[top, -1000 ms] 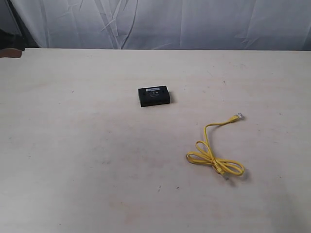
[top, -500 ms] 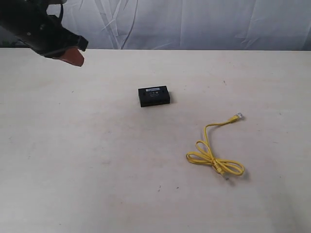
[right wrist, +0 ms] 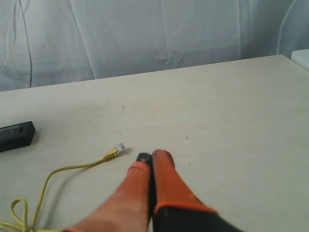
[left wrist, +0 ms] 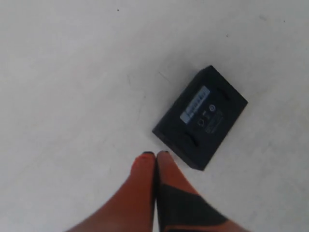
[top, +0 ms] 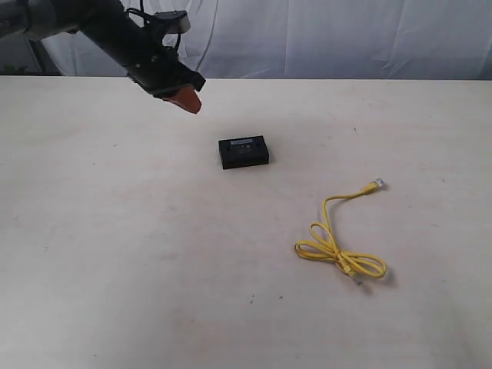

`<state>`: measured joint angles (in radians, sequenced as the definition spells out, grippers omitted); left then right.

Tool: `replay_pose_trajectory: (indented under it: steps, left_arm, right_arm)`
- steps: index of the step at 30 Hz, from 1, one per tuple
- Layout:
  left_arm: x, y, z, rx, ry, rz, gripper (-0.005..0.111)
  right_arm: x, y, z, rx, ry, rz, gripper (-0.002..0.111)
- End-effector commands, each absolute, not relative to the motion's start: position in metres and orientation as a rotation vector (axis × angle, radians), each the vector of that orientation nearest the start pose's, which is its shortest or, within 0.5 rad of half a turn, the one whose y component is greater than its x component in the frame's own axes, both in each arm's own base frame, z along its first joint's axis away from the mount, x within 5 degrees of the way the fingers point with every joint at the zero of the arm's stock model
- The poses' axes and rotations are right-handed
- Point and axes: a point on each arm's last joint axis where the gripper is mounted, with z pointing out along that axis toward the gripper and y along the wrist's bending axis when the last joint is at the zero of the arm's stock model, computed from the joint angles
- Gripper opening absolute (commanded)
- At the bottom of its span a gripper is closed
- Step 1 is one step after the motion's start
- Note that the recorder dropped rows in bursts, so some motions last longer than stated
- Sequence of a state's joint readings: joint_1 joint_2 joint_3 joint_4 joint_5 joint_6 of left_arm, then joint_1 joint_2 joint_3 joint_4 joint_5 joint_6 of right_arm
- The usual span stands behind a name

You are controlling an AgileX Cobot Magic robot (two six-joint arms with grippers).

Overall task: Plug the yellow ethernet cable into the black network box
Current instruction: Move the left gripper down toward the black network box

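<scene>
- The left gripper (top: 188, 102) hangs in the air over the far side of the table (top: 115, 231), short of the black network box (top: 244, 151); its orange fingers (left wrist: 145, 169) are pressed tip to tip with nothing between them, so it holds nothing.
- Its wrist view looks straight down on the box (left wrist: 200, 116), lying flat and askew with its pale label strip (left wrist: 194, 104) facing up; I'd guess the arm is lined up this way to steady or grasp the box for the plugging.
- There is a recess in the top face of the box, at the end nearest those fingertips; it may be the socket, though I cannot tell for sure.
- The right gripper (right wrist: 150, 157) does not show in the exterior view; in its own view the two fingers are closed against each other and empty, aimed low across the table toward the cable's free end.
- The yellow ethernet cable (top: 336, 252) lies well apart from the box, on the right-hand arm's side; one end is gathered in a loose knotted loop, and the other runs out to a clear plug (top: 377, 184) resting on the table and pointing away from the box.
- That plug (right wrist: 119, 147) sits well below the right fingertips, not touching them; it looks the natural pick point, since the loop would only tangle.
- As I judge it, nothing is grasped and nothing plugged in yet; both claws would need to spread first.
</scene>
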<state>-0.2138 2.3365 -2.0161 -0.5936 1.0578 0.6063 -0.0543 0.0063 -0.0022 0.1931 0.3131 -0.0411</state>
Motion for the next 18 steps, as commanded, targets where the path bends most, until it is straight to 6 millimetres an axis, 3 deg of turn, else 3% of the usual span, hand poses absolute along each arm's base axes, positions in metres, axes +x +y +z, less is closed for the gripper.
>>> replay_pose_trajectory:
  steps: [1,8,18]
  left_arm:
    - [0.497,-0.159,0.176,0.803,2.520,-0.712,0.000]
    - [0.511,-0.167,0.157,0.920,2.422,-0.743,0.000]
    - [0.514,-0.179,0.131,1.015,2.347,-0.807,0.000]
  right_arm:
    - [0.054,0.002,0.186,0.137,1.778,0.110,-0.001]
    - [0.054,0.002,0.186,0.137,1.778,0.110,-0.001]
    - [0.054,0.002,0.186,0.137,1.778,0.110,-0.001]
